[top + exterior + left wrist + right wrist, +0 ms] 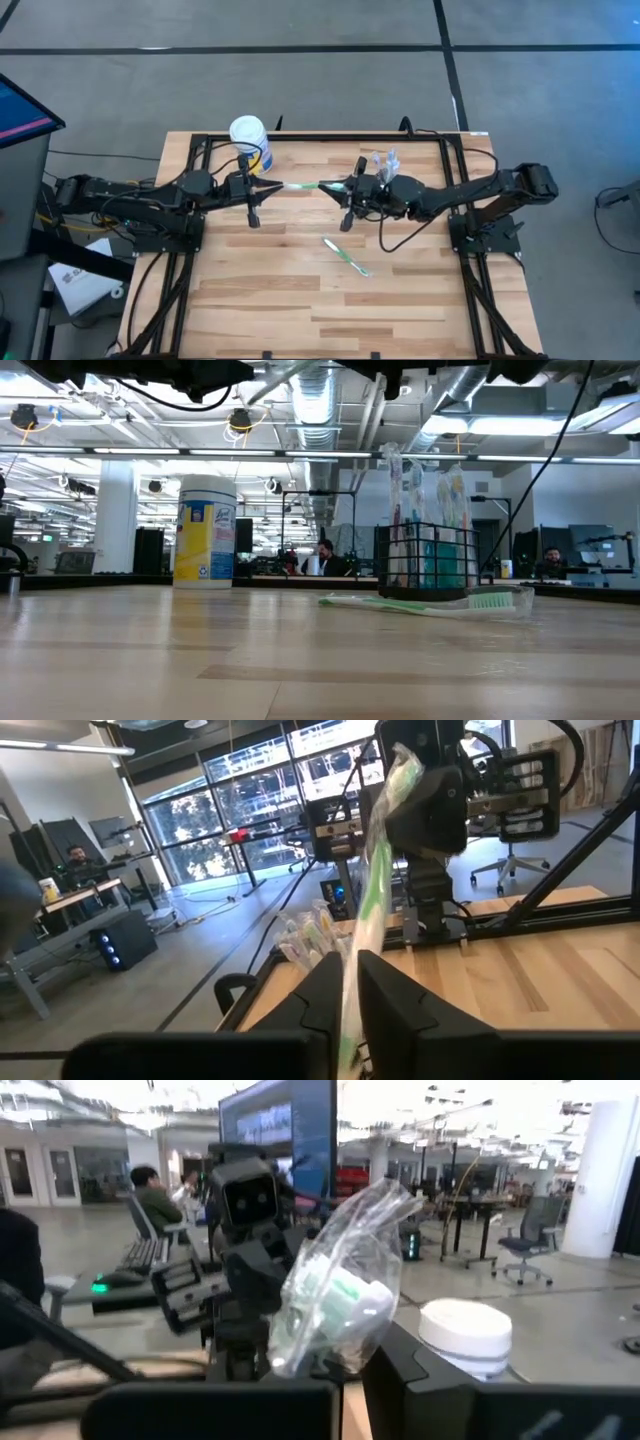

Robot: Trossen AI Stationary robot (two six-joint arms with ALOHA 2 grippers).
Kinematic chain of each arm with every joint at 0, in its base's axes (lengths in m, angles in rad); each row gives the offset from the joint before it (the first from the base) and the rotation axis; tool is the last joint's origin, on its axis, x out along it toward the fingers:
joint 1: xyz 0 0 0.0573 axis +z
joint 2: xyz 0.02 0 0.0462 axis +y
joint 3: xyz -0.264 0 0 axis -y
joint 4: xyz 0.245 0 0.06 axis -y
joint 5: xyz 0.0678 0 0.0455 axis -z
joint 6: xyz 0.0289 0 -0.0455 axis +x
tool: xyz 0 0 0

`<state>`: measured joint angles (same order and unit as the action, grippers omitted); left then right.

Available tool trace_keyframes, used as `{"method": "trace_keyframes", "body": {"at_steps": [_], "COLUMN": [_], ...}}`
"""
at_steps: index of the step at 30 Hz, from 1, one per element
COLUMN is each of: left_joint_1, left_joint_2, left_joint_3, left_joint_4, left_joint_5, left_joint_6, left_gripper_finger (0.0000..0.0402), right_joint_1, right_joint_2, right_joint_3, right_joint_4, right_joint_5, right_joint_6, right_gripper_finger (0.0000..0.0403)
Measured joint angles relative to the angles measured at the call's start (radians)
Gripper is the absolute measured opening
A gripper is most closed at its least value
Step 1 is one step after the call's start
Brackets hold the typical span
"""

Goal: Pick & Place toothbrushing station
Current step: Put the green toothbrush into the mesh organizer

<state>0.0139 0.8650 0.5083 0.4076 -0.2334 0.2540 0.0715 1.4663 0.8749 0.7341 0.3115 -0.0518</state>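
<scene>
A green-and-white toothbrush in a clear wrapper (300, 186) hangs level above the table's far middle, between my two grippers. My left gripper (272, 187) is shut on its left end and my right gripper (328, 187) is shut on its right end. The black wire-mesh holder (385, 165) stands on its base at the far right with several wrapped toothbrushes upright in it; it also shows in the low view (425, 565). A second wrapped green toothbrush (346, 256) lies flat on the table; it also shows in the low view (440, 603). My left gripper pinches the wrapped toothbrush's left end (352, 982) between its two fingers. The fingers come level from the table's left and lie along the brush, which runs on to the other gripper, clear of the table. My right gripper pinches the wrapped toothbrush's right end (335, 1342) between its two fingers, with crumpled wrapper bulging out in front of them. The fingers come level from the table's right, along the brush. The brush is clear of the table.
A white-lidded yellow-and-blue jar (247, 135) stands at the far left, just behind my left gripper; it also shows in the low view (205, 530). The wooden table top (300, 300) shows bare boards on its near half. People sit at desks in the room beyond.
</scene>
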Motion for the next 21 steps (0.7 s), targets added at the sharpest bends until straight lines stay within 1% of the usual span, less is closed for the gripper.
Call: {"method": "trace_keyframes", "body": {"at_steps": [6, 10, 21], "left_joint_1": [0.0, 0.001, 0.001], "left_joint_2": [0.0, 0.0, 0.0], "left_joint_3": [0.0, 0.0, 0.0], "left_joint_4": [0.0, 0.0, 0.0], "left_joint_5": [-0.003, -0.003, -0.003], "left_joint_6": [0.0, 0.0, 0.0], "left_gripper_finger": [0.0053, 0.0065, 0.0069], "right_joint_1": [0.0, 0.0, 0.001], "right_joint_2": [-0.094, -0.167, -0.292], "right_joint_3": [0.0, 0.0, 0.0], "right_joint_4": [-0.174, -0.337, -0.693], "right_joint_5": [0.0, 0.0, -0.004], "right_joint_6": [0.057, 0.135, 0.312], "right_gripper_finger": [0.0006, 0.0005, 0.0005]}}
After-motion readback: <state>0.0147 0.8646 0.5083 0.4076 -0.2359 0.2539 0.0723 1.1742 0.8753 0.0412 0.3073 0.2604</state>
